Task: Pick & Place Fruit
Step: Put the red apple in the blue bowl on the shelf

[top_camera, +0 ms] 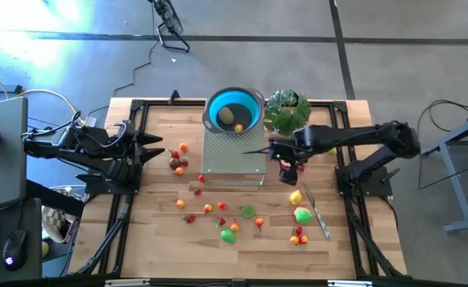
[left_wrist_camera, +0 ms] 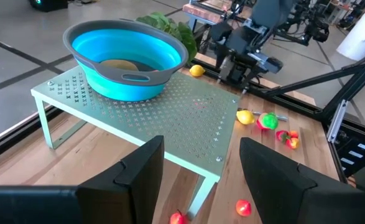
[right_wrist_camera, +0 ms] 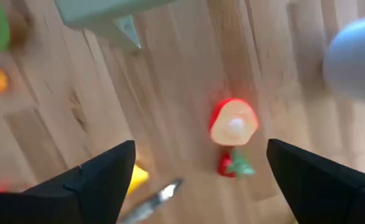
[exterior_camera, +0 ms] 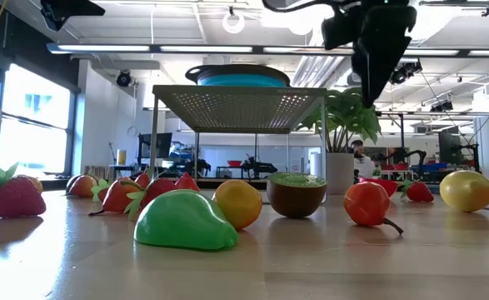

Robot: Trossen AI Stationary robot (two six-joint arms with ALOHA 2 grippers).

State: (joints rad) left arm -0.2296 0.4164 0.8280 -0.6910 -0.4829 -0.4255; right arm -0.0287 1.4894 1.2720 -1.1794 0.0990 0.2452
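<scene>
From above, I see the right gripper (top_camera: 288, 169) just past the right edge of the green perforated rack (top_camera: 234, 151), pointing down at the table (top_camera: 353, 239). Directly under it lies a small red fruit (top_camera: 289, 178). The other fruits are spread over the wood in front of the rack and to its left; two more sit inside the blue bowl (top_camera: 234, 110) on the rack. The left gripper (top_camera: 155, 151) waits at the left side, well apart from the rack.

At table height, the fruits look glossy and plastic: a green pear shape (exterior_camera: 186, 222), an orange round one (exterior_camera: 238, 203), a halved kiwi (exterior_camera: 296, 192) and strawberries (exterior_camera: 11, 195). The right arm hangs above them.

In the left wrist view, my left fingers (left_wrist_camera: 138, 171) stand apart with nothing between them, facing the rack and bowl.

In the right wrist view, the fingers (right_wrist_camera: 101, 171) are spread wide and hold nothing. Between them, on the wood, I see a red fruit (right_wrist_camera: 233, 123) with a pale cut face, and a small strawberry (right_wrist_camera: 231, 164) just beside it.
</scene>
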